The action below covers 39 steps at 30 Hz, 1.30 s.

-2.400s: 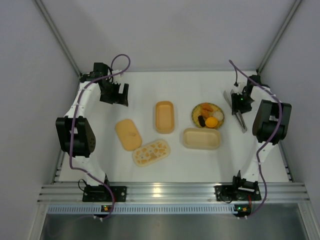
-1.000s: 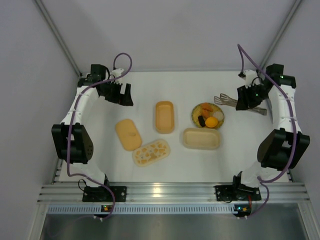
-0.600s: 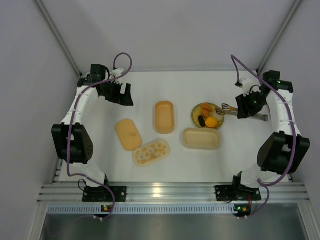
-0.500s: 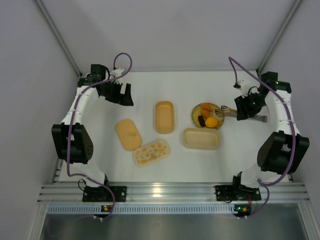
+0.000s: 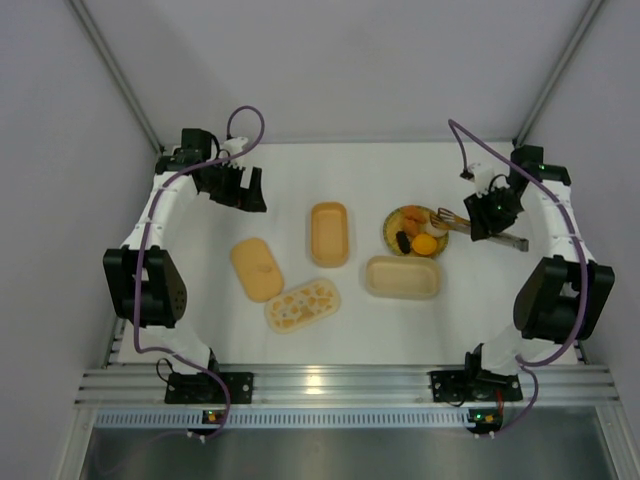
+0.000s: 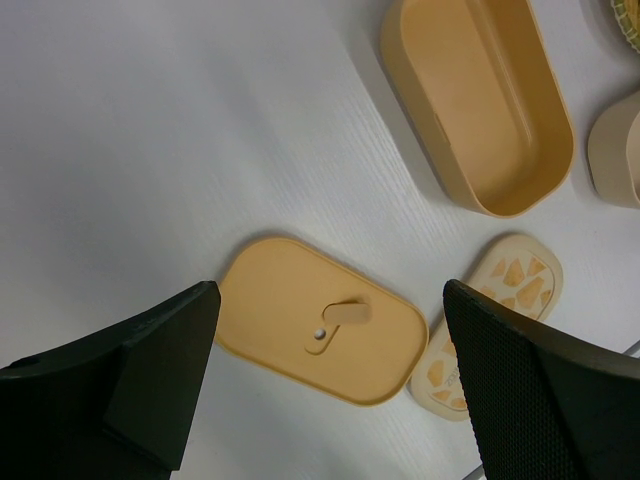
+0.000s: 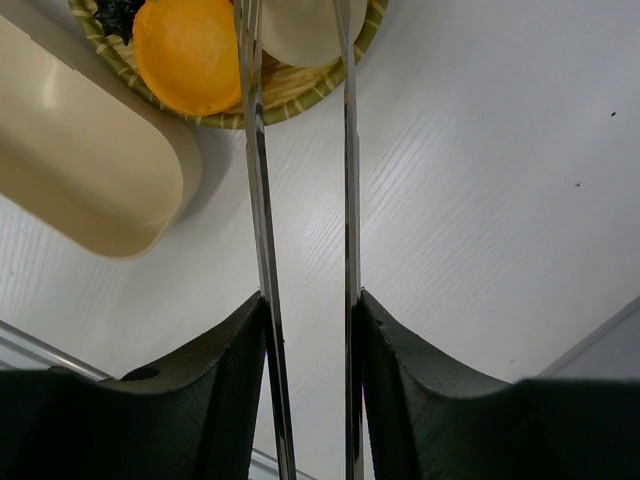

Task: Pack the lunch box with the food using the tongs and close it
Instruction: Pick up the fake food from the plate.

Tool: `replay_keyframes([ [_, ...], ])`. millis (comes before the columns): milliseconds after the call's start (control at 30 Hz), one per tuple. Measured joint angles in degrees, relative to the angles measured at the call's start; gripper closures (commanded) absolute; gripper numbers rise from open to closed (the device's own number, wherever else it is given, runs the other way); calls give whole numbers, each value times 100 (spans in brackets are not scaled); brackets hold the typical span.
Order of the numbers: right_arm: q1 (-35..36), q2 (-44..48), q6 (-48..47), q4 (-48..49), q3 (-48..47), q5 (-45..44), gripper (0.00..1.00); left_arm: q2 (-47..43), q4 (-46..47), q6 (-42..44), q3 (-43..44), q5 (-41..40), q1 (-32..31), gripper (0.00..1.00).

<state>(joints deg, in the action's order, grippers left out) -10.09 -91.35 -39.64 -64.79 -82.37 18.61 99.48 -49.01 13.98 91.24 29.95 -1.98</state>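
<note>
**Tongs over the plate, nothing packed**

The right gripper (image 7: 308, 300) clamps the tongs (image 7: 257, 180) between its two fingers, partly squeezing them. The two thin silver arms run forward side by side, with a narrow gap between them. Their tips are over the far-right plate (image 5: 392, 218), which holds the food (image 5: 415, 234). One tip lies between the orange ball (image 7: 188, 48) and the white ball (image 7: 300, 25), and the other crosses the white ball. Whether they touch it is unclear. A dark piece (image 7: 120, 15) sits at the plate's edge.

The left gripper (image 5: 243, 195) hangs wide open and empty over the far-left table (image 5: 300, 170).

By the look of it, only the first step is done: the tongs are in hand. The orange box (image 5: 329, 233) and the beige box (image 5: 402, 276) are both empty. The orange lid (image 6: 320, 330) and the patterned lid (image 6: 490, 320) lie flat on the table, off the boxes. Every piece has yet to be lifted and packed, and then the lids go on.
</note>
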Motion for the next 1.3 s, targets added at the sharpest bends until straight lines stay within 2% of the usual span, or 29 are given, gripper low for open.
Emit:
replay_keyframes([
  [300, 81, -55, 15, 240, 201, -223, 64, 0, 0, 17, 0, -83, 0, 2],
  [433, 116, -52, -33, 256, 282, -284, 60, 0, 2, 17, 0, -83, 0, 2],
  [667, 127, -39, -92, 260, 378, -365, 58, 0, 2, 17, 0, -83, 0, 2],
  [833, 129, -7, -149, 260, 442, -391, 67, 0, 2, 17, 0, -83, 0, 2],
  [967, 129, 22, -216, 247, 442, -391, 79, 0, 0, 17, 0, -83, 0, 2],
  [1000, 129, 24, -234, 234, 442, -385, 86, 0, 0, 17, 0, -83, 0, 2],
  [1100, 131, 26, -284, 199, 442, -350, 100, 0, -2, 20, 0, -83, 0, 2],
  [1300, 131, 192, -280, 184, 442, -227, 100, 0, -2, 46, 0, -87, 0, 2],
])
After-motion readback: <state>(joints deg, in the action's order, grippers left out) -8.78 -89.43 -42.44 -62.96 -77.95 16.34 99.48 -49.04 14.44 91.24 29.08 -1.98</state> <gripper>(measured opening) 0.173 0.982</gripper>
